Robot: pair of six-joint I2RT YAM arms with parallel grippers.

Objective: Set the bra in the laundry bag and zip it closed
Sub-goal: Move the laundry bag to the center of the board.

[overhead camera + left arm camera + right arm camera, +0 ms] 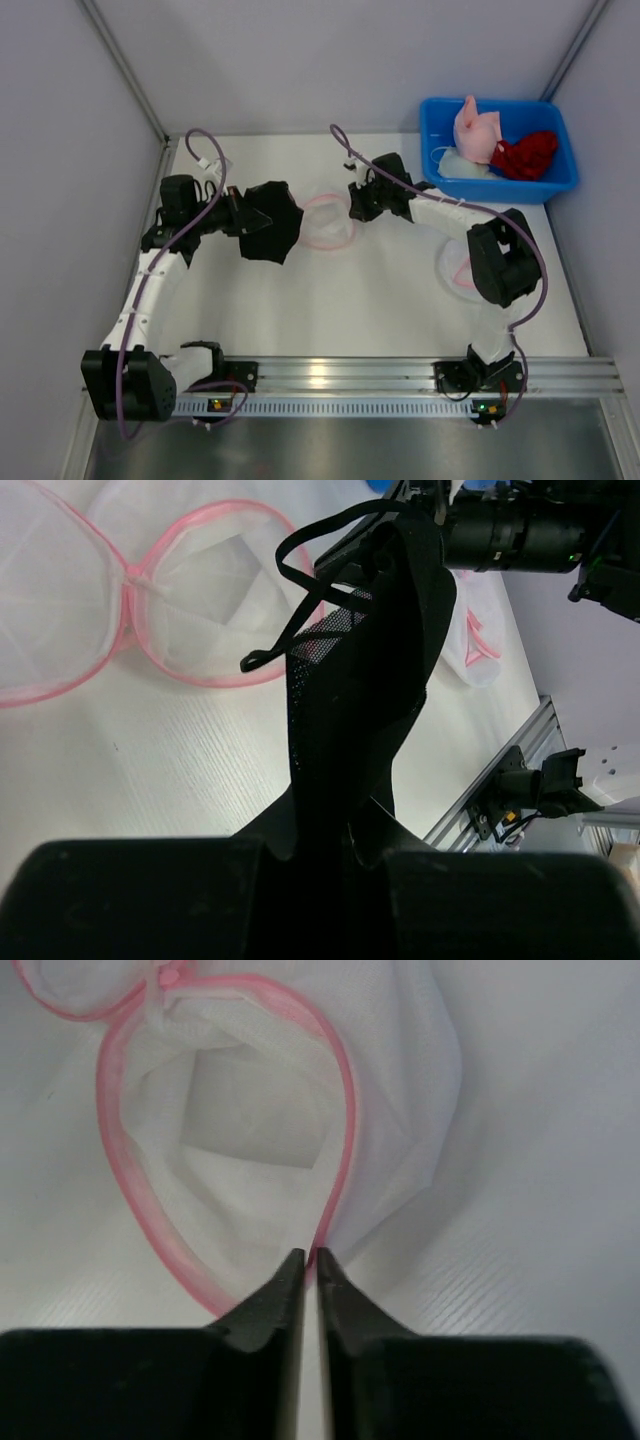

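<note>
The black bra [272,222] hangs from my left gripper [240,212], which is shut on it. In the left wrist view the bra [370,680] rises from between the jaws of the left gripper [330,850], its strap looping over the bag. The laundry bag [325,222] is white mesh with a pink rim and lies open mid-table, just right of the bra. My right gripper [355,205] is at the bag's right edge. In the right wrist view the right gripper [311,1255] is slightly open at the pink rim of the laundry bag [340,1110], whose mouth gapes open.
A blue bin [432,125] at the back right holds a pink garment [475,130], a red garment [525,155] and something white. Another white mesh bag [452,268] lies under the right arm. Grey walls close in both sides. An aluminium rail [400,378] runs along the near edge.
</note>
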